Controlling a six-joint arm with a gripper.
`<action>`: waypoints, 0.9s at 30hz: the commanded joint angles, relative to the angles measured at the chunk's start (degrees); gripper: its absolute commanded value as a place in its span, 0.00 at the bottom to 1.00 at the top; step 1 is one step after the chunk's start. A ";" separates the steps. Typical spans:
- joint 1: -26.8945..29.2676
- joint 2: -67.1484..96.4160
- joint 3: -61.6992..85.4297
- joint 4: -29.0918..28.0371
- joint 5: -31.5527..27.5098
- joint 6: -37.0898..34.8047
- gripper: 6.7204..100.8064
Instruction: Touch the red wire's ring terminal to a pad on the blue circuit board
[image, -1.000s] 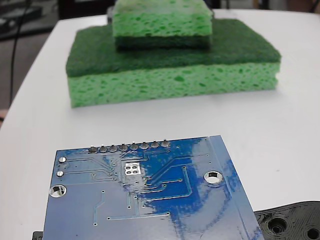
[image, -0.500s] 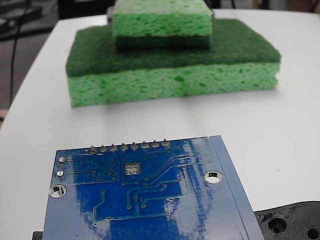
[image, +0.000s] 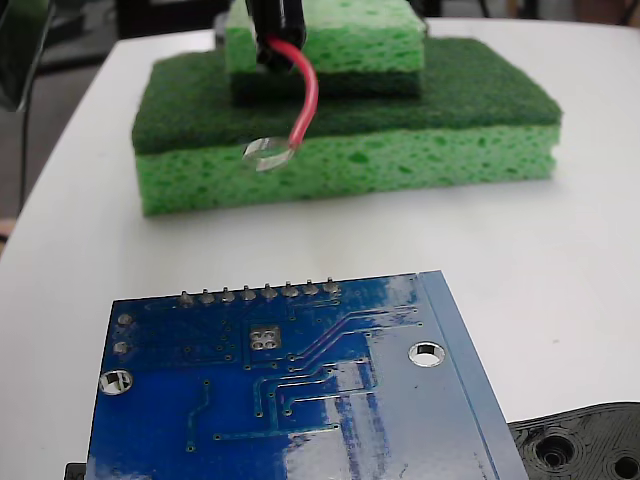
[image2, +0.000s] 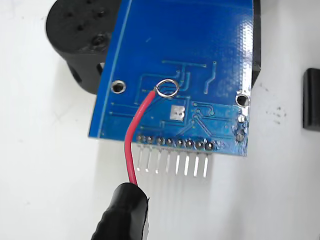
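In the fixed view we see the thin red wire (image: 305, 95) and its small silver ring terminal (image: 267, 154) hanging well above the glossy blue circuit board (image: 300, 400); both views show the board's pins. The hand is holding the wire by its black sleeve.

Electronics lab or test bench, by the look of it. A bare blue circuit board (image: 290, 390) with traces and a row of solder points lies at 6 o'clock on a plain white table (image: 560, 250). Stacked green sponges (image: 340, 130) sit at 12 o'clock. A black plastic piece with round holes (image: 585, 440) shows at 5 o'clock. Dim room clutter beyond the far edge, too blurred to identify.
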 joint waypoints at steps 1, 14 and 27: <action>0.09 -1.58 -1.85 0.18 -0.44 -0.26 0.99; 0.62 -6.15 -3.25 -0.79 -1.23 -0.70 0.99; 1.41 -7.29 -3.16 -0.88 -1.67 -1.32 0.99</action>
